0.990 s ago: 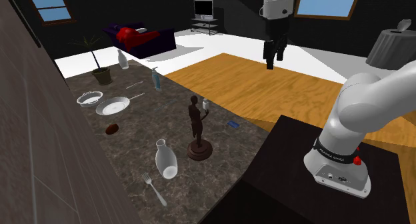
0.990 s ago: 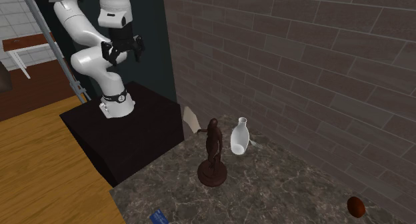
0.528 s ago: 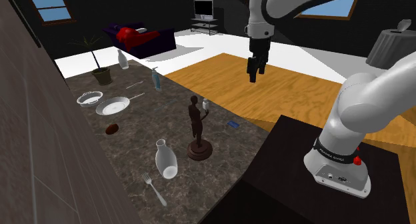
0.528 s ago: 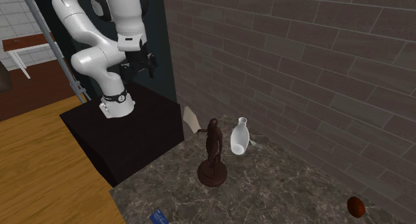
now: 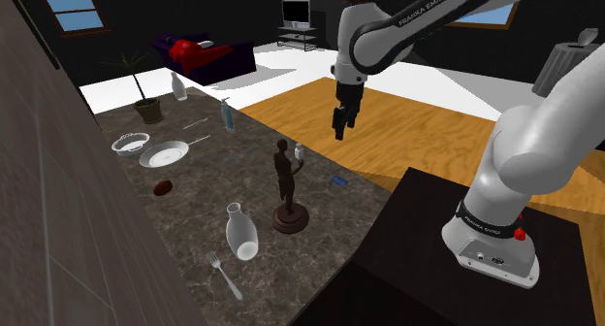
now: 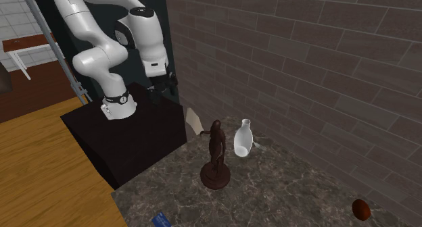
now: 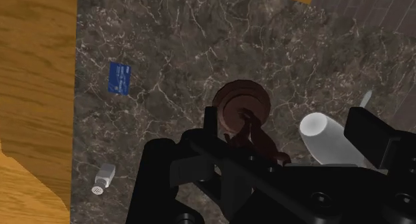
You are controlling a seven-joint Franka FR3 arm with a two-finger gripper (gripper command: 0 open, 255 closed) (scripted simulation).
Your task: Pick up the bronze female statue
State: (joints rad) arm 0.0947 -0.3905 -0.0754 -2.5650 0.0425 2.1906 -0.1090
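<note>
The dark bronze-brown female statue [image 5: 286,184] stands upright on a round base on the marble counter [image 5: 194,208], between a white vase and the counter's edge. It also stands beside the vase in the second exterior view [image 6: 217,151]. My black gripper [image 5: 340,127] hangs in the air well above the statue and off to the shoulder view's right, near the counter's edge, touching nothing. In the second exterior view the gripper [image 6: 162,88] is high over the black stand. From the wrist, the statue [image 7: 241,113] is far below, and the fingers [image 7: 163,164] stand apart with nothing held.
A white vase [image 5: 241,233] and a fork [image 5: 225,275] lie near the statue. A small shaker [image 5: 300,154] and a blue card [image 5: 338,181] sit by the counter's edge. Farther along are a brown lump [image 5: 163,187], a pan [image 5: 163,156], a bowl [image 5: 130,142], bottles and a plant [image 5: 145,93].
The arm has swung toward the shoulder view's left and lowered, bringing the gripper from over the wooden floor to near the counter's edge. The statue has not moved.
</note>
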